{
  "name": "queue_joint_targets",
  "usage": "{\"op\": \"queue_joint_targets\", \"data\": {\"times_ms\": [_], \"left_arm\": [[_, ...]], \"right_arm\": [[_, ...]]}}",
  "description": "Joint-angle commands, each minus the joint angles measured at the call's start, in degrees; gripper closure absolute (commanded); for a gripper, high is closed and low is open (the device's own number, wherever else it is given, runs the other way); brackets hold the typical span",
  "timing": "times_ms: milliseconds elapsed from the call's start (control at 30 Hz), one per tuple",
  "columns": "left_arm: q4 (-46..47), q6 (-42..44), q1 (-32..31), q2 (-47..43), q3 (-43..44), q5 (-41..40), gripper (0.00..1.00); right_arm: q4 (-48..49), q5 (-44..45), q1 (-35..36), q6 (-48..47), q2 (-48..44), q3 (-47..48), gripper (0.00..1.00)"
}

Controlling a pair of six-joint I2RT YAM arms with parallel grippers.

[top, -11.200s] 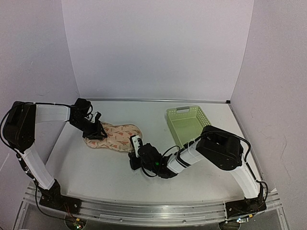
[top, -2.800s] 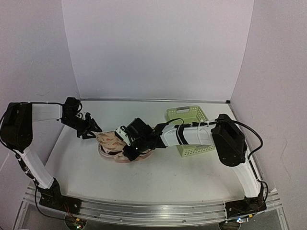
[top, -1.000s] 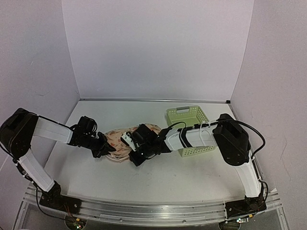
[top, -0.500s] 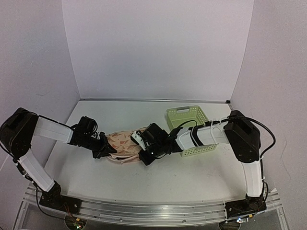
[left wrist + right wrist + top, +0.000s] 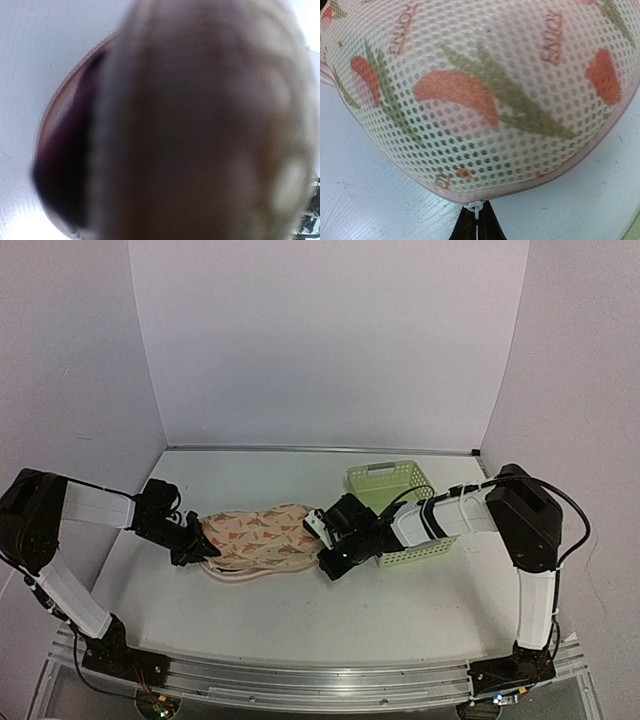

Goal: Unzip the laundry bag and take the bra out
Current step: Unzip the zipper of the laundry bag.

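**Bag stretched between two claws, zip pull pinched at its right end**

Since the laundry bag (image 5: 262, 538) lies flat on the bench (image 5: 300, 630) with its long axis running left to right, each arm meets one end of it. The right claw (image 5: 476, 222) is clenched on the small white zip pull (image 5: 474, 209) at the bag's right tip, so the bag lies wholly to the left of that claw. Any run of the zip would, I judge, have to follow the curved seam.

The left claw (image 5: 192, 546) sits against the bag's left end. Its wrist view is filled with blurred fabric, so I cannot tell whether it is clamped or slack.

A dark maroon patch (image 5: 65, 170) in that view is probably the bra, inside the bag, seen through a gap in the seam. The blur forbids certainty.

Just right of the bag stands the pale green basket (image 5: 372, 476), partly under the right arm, and nothing shows in its uncovered part.
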Motion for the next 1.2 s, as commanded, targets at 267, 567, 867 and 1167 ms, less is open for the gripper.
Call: {"op": "queue_joint_targets", "data": {"times_ms": [267, 567, 867, 1167], "left_arm": [[-6.7, 7.9, 1.8, 7.0, 13.7, -2.0, 1.00], [-10.8, 10.2, 1.7, 20.5, 31.1, -1.7, 1.00], [-18.2, 16.3, 1.8, 23.3, 38.8, -1.8, 0.85], [-22.5, 18.3, 1.8, 13.6, 34.1, -5.3, 0.46]], "right_arm": [[1.7, -3.2, 2.9, 2.7, -7.4, -4.3, 1.00], [1.7, -4.0, 6.8, 4.8, -7.8, -4.3, 1.00], [0.0, -2.2, 7.6, 7.6, -3.0, 2.5, 1.00], [-4.6, -0.7, 7.6, 8.3, 2.8, 12.2, 1.00]]}}
